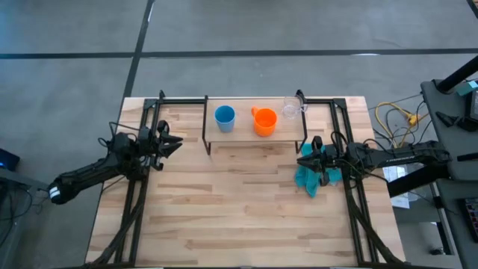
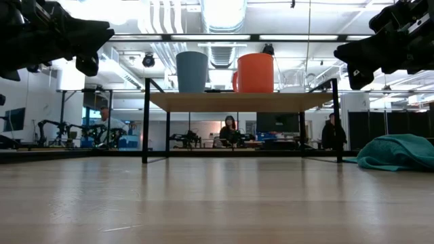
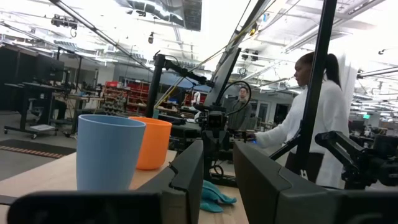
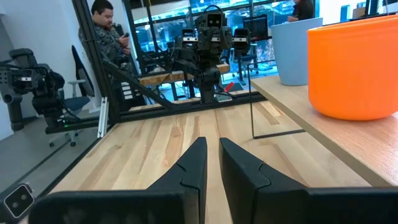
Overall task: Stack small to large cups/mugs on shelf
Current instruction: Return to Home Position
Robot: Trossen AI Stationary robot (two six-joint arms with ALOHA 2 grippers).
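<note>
The shelf [image 1: 240,134] stands at the table's far middle on thin black legs. On its board rest a blue cup [image 1: 225,116], an orange mug [image 1: 264,121] and a clear cup [image 1: 291,108] at the right far corner. My left gripper [image 1: 176,143] hovers left of the shelf, pointing toward it, with its fingers a little apart. My right gripper [image 1: 302,158] hovers at the shelf's near right corner, pointing left, with only a narrow gap between its fingers. In the left wrist view the blue cup [image 3: 109,152] stands in front of the orange mug [image 3: 153,143].
A teal cloth [image 1: 314,178] lies crumpled on the table under the right gripper. Black frame rails [image 1: 138,194] run along both table sides. Bare wood [image 1: 239,209] spreads across the near half. Cables [image 1: 396,116] lie off the right edge. People stand in the room beyond.
</note>
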